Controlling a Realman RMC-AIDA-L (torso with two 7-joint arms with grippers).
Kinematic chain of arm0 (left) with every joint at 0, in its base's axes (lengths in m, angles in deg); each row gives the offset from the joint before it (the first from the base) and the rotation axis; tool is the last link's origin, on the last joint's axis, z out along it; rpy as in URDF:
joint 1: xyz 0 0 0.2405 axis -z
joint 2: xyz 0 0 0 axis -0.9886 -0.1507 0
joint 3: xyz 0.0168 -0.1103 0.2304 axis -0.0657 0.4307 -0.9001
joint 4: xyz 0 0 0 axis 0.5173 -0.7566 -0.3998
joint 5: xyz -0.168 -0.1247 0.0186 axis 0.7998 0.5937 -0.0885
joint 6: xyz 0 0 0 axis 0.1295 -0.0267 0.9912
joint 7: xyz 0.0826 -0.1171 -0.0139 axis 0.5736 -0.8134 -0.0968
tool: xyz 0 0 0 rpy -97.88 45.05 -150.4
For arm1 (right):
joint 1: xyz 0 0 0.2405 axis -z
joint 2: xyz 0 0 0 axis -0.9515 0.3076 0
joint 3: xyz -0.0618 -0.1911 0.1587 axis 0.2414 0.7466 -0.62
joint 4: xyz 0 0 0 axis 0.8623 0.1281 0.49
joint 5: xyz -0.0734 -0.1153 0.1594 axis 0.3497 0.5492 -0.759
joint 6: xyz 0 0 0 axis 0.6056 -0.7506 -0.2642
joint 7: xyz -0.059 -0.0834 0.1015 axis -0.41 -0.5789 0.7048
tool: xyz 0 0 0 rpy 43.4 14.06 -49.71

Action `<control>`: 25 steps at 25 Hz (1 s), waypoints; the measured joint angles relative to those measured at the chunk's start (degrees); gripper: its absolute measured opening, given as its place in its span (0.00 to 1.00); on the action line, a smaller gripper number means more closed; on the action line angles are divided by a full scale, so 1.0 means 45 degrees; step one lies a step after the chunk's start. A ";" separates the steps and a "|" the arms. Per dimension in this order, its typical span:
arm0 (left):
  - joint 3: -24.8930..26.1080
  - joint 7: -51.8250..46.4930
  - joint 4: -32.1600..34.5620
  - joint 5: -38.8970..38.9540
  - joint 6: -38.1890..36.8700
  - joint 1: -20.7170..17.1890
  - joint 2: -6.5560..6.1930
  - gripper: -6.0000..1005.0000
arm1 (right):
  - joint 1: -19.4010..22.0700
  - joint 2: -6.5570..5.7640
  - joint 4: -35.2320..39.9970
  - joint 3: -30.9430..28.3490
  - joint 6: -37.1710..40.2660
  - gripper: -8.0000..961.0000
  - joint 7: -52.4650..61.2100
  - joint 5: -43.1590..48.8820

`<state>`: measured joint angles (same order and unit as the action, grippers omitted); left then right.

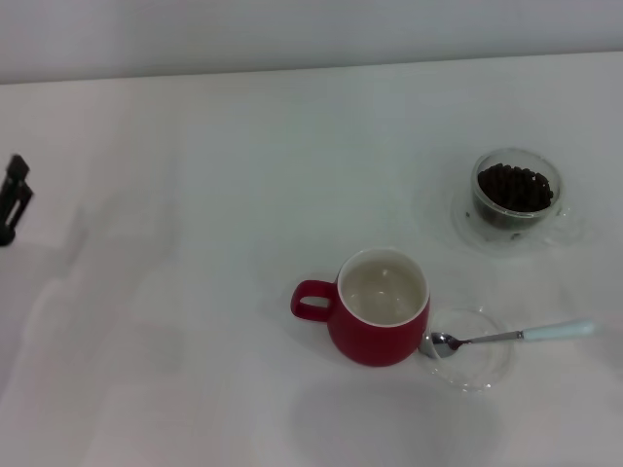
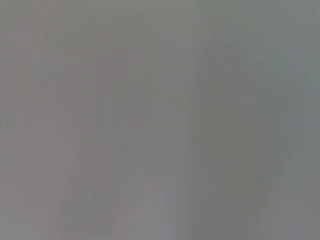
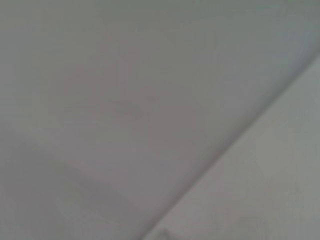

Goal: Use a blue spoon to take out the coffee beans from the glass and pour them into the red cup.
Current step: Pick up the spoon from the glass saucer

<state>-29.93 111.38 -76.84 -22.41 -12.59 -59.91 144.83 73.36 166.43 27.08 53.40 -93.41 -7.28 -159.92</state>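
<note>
One gripper showing: left gripper (image 1: 14, 197) parking at table edge, well left of the red cup (image 1: 378, 307), finger state impossible to tell. Not seeing right gripper anywhere. Lying just right of the red cup: blue spoon (image 1: 511, 336), bowl resting on the clear saucer (image 1: 471, 351), pale handle pointing away from the cup. Sitting beyond and right of the cup: glass (image 1: 515, 189) holding coffee beans (image 1: 514, 187). Judging pickup as the step: gripping mid-handle, keeping bowl level.
</note>
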 joint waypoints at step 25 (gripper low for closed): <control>0.0000 -0.0020 0.0460 0.0415 -0.0150 0.0749 -0.0040 0.73 | -0.0657 0.0090 -0.1268 0.0437 -0.0131 0.82 -0.0296 0.2011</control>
<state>-29.93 111.29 -74.77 -20.54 -13.27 -56.54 144.65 70.41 166.84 21.37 55.36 -94.00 -8.61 -150.87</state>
